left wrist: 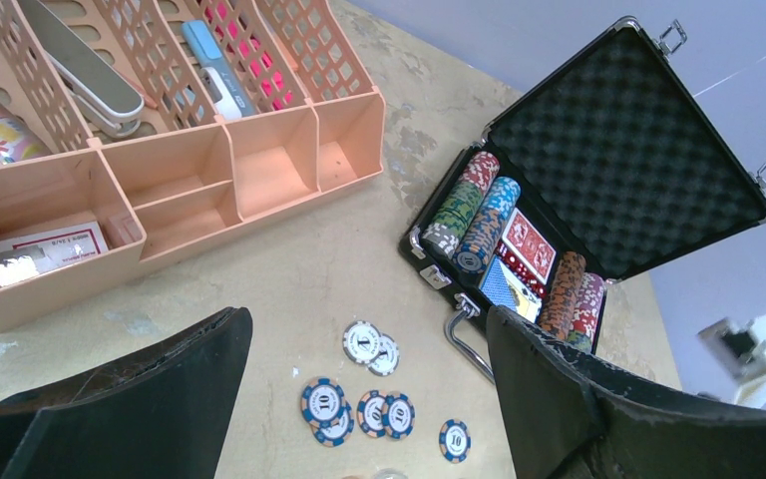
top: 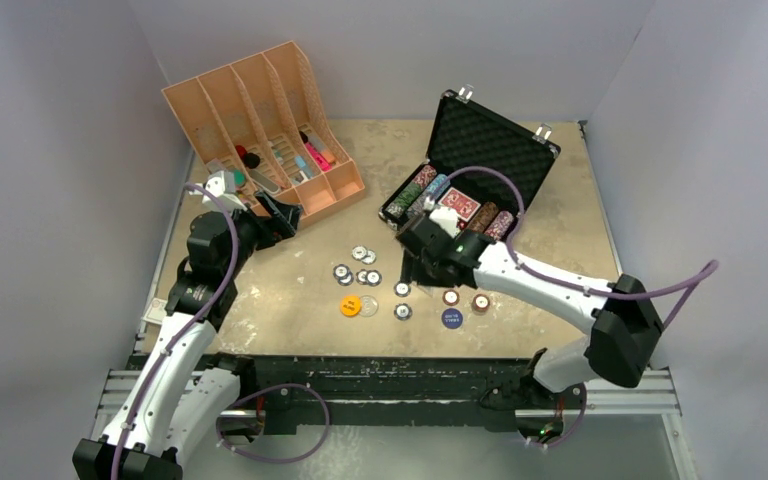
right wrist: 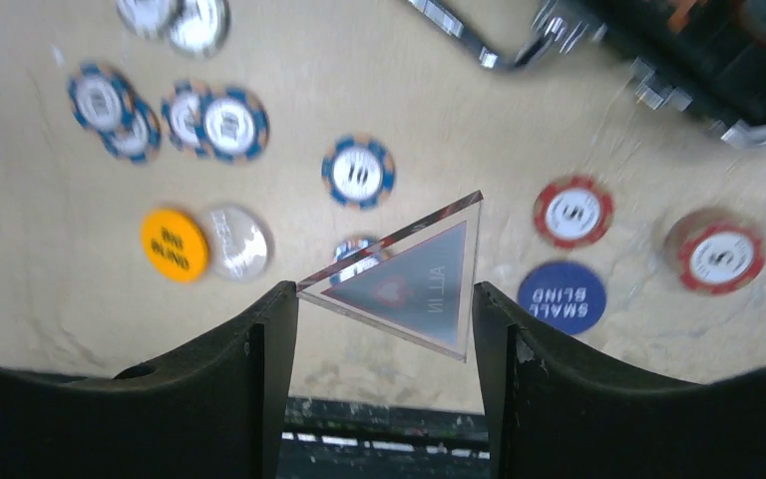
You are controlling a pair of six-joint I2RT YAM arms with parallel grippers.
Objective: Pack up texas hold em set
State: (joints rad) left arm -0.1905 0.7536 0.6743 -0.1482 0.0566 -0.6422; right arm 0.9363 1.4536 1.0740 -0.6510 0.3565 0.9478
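Note:
The black briefcase (top: 548, 152) lies open at the back right, foam lid up, with chip rows (left wrist: 467, 215) and card decks (left wrist: 527, 244) inside. Loose blue-striped chips (top: 365, 270), red chips (right wrist: 573, 212), a yellow button (right wrist: 175, 244) and a blue button (right wrist: 562, 296) lie on the table in front of it. My right gripper (right wrist: 384, 294) hovers over them, shut on a clear triangular "ALL IN" marker (right wrist: 414, 279) that spans both fingers. My left gripper (left wrist: 369, 324) hangs open by the organiser, holding nothing.
The orange slotted organiser (top: 260, 120) with pens and cards stands at the back left, close to my left gripper. The case's silver handle (left wrist: 467, 344) sticks out toward the chips. Grey walls close in three sides of the table.

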